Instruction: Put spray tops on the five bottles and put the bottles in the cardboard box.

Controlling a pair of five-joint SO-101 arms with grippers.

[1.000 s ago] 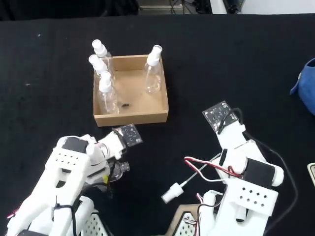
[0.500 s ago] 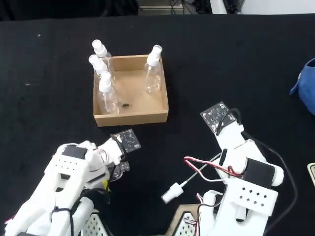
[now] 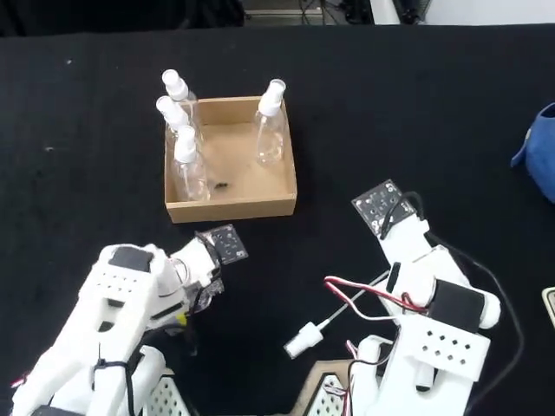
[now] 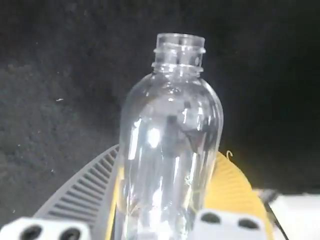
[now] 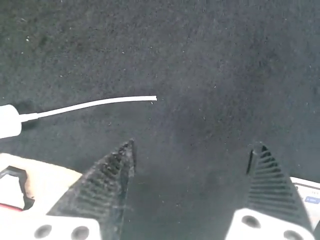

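A clear bottle without a top, its neck open, lies between the grey and yellow fingers of my left gripper, which is shut on it at the table's front left. A white spray top with its thin tube lies loose on the black cloth beside the right arm. My right gripper hangs open over bare cloth just short of the tube's end. The cardboard box holds three capped bottles along its left side and one at its back right corner.
A blue object lies at the table's right edge. A pale thing pokes in lower on that edge. A light wooden base sits under the arms at the front. Black cloth covers the table.
The left gripper has drawn the bottle slightly back toward its arm, so less of it shows from above. The right arm and the spray top have not moved.
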